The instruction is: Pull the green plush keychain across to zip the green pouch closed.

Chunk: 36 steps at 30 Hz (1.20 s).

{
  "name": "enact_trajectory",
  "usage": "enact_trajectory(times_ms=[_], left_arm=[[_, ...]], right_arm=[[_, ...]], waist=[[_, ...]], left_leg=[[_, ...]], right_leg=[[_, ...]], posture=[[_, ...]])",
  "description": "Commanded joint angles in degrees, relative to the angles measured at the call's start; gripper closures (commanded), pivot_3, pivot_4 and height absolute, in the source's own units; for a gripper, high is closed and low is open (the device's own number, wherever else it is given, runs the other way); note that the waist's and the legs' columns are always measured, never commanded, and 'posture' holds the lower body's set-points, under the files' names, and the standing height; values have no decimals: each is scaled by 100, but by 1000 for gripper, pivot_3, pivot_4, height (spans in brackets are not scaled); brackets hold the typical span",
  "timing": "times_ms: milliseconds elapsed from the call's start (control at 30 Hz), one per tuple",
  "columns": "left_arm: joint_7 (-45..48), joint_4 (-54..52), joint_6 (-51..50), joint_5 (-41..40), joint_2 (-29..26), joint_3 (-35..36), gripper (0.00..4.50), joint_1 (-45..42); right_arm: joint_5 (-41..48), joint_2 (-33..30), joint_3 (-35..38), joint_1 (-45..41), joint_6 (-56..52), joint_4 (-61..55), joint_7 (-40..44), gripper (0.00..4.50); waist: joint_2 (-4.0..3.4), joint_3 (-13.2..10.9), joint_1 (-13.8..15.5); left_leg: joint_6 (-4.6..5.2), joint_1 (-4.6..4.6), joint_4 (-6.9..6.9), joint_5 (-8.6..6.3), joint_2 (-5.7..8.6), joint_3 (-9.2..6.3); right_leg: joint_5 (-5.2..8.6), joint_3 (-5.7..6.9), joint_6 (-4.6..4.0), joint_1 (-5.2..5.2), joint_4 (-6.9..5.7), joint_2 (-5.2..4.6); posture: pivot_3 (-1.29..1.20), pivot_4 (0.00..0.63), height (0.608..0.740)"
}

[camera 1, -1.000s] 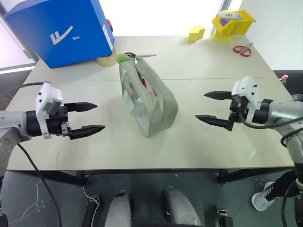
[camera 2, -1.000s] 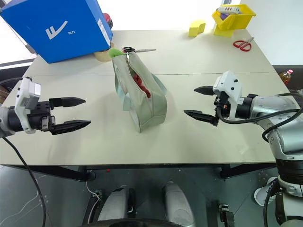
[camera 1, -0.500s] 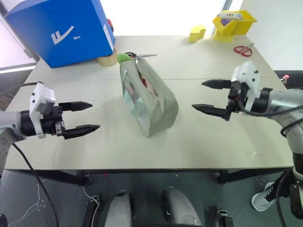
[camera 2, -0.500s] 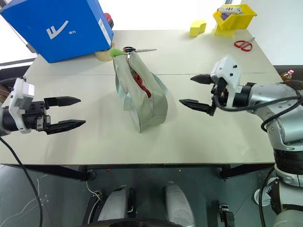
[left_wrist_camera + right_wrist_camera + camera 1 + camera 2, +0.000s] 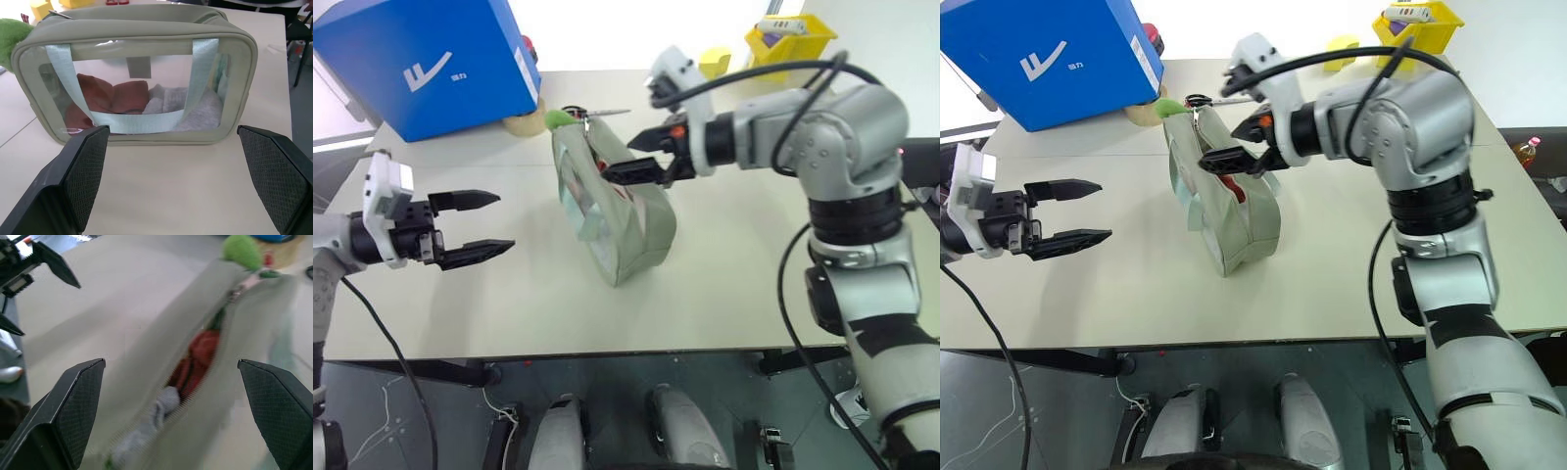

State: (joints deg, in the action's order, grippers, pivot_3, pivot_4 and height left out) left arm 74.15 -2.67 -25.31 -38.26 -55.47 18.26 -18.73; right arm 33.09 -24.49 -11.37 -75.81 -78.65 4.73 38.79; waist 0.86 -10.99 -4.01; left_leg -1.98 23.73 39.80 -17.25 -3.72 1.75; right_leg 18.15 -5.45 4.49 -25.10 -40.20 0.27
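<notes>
A pale green pouch (image 5: pixel 615 211) stood upright near the middle of a beige tabletop (image 5: pixel 744 284), its long axis running from near to far. Its top zipper was open, showing red and grey fabric inside. The green plush keychain (image 5: pixel 562 119) sat at the pouch's far end, beside a pair of scissors (image 5: pixel 597 115) and near a blue box (image 5: pixel 426 61) at the far left.

The right gripper (image 5: pixel 628 157) hung above the far half of the pouch, pointing left, its two black fingers (image 5: pixel 628 172) spread wide and holding nothing. The keychain lay just beyond and to the left of them, apart from both.

The left gripper (image 5: pixel 480 227) hovered over the tabletop left of the pouch, facing its clear window, fingers (image 5: pixel 475 254) wide apart and empty, well short of the pouch.
</notes>
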Motion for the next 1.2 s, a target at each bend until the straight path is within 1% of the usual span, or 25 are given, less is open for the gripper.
enact_trajectory(times_ms=[33,133,267,300,367,467,533,600,667,767,833,867,967,1033,1100,1200], left_arm=[[132,-54,102,-161,-9,176,44,-132],[186,-108,59,-275,10,251,44,-126],[110,-137,17,-322,65,292,44,-124],[77,-146,16,-329,89,294,3,-114],[21,-172,23,-343,132,284,0,-106],[-97,-265,-29,-480,244,353,0,-111],[-215,-305,-144,-648,293,463,0,-155],[-281,-341,-200,-754,309,528,0,-174],[-345,-355,-263,-872,325,584,0,-209],[-504,-366,-446,-1199,383,760,0,-367],[-585,-372,-559,-1352,385,831,0,-456],[-592,-378,-562,-1357,382,829,0,-465],[-606,-405,-554,-1348,394,802,0,-461],[-625,-413,-542,-1335,412,791,0,-461],[-662,-454,-548,-1345,418,816,0,-444],[-687,-449,-552,-1346,410,828,0,-451]], right_arm=[[-166,406,-37,-455,-385,403,-291,0],[-334,808,38,-708,-551,963,-546,0],[-487,1115,-35,-837,-557,1292,-693,0],[-537,1186,-52,-862,-514,1407,-727,245],[-660,1247,-94,-895,-415,1582,-782,877],[-729,1211,-180,-892,-331,1579,-701,2399],[-716,1107,-241,-854,-338,1405,-583,3536],[-684,920,-347,-802,-307,1181,-389,4472],[-630,615,-533,-756,-157,897,-45,4472],[-641,-221,-1018,-658,597,146,978,4472],[-878,-671,-1217,-655,1176,-84,1368,4472],[-1019,-1026,-1330,-544,1747,-340,1783,4472],[-1411,-1711,-1553,-131,3264,-871,2704,4472],[-1702,-1861,-1599,69,3988,-954,2924,4472],[-2225,-2010,-1697,257,4880,-946,3008,4472],[-2430,-1988,-1641,442,5265,-937,3200,4472]], waist=[[1,1,-6],[1,1,-11],[1,1,-14],[1,1,-15],[1,1,-16],[1,1,-11],[2,1,-14],[2,1,-15],[2,1,-13],[1,1,5],[1,1,-4],[1,1,-5],[1,1,-10],[1,1,-22],[1,0,-32],[1,0,-20]], left_leg=[[-1,4,1,0,0,0],[-1,4,1,1,0,0],[-2,5,1,1,0,0],[-2,6,0,1,0,0],[-2,7,0,1,0,0],[-2,10,1,1,0,-1],[-2,10,1,1,0,-1],[-2,11,1,1,0,-3],[-2,14,1,1,0,-4],[-2,25,3,1,2,-11],[-1,35,7,1,2,-13],[-1,39,8,1,2,-14],[-1,39,8,0,2,-16],[-1,39,8,0,1,-17],[-1,35,10,0,-1,-17],[-1,34,15,1,-2,-17]], right_leg=[[0,0,0,-5,0,0],[0,0,0,-6,-2,2],[0,0,0,-8,-3,3],[0,0,0,-8,-3,2],[0,0,0,-10,-3,2],[-1,1,0,-10,-2,2],[-1,1,0,-10,-2,1],[-1,1,1,-11,-3,1],[-1,2,1,-14,-2,1],[-1,9,1,-16,1,0],[-1,11,2,-22,3,0],[-1,12,2,-24,3,0],[-1,13,2,-25,4,2],[-1,14,2,-25,3,4],[-1,12,2,-25,-2,5],[-2,13,2,-26,-9,6]], posture=[[0,150,737],[0,150,737],[0,150,737],[0,150,737],[0,150,737],[0,150,737],[0,150,737],[0,150,737],[0,150,737],[0,150,737],[0,150,737],[0,150,737],[0,150,737],[0,150,737],[0,150,737],[0,150,737]])
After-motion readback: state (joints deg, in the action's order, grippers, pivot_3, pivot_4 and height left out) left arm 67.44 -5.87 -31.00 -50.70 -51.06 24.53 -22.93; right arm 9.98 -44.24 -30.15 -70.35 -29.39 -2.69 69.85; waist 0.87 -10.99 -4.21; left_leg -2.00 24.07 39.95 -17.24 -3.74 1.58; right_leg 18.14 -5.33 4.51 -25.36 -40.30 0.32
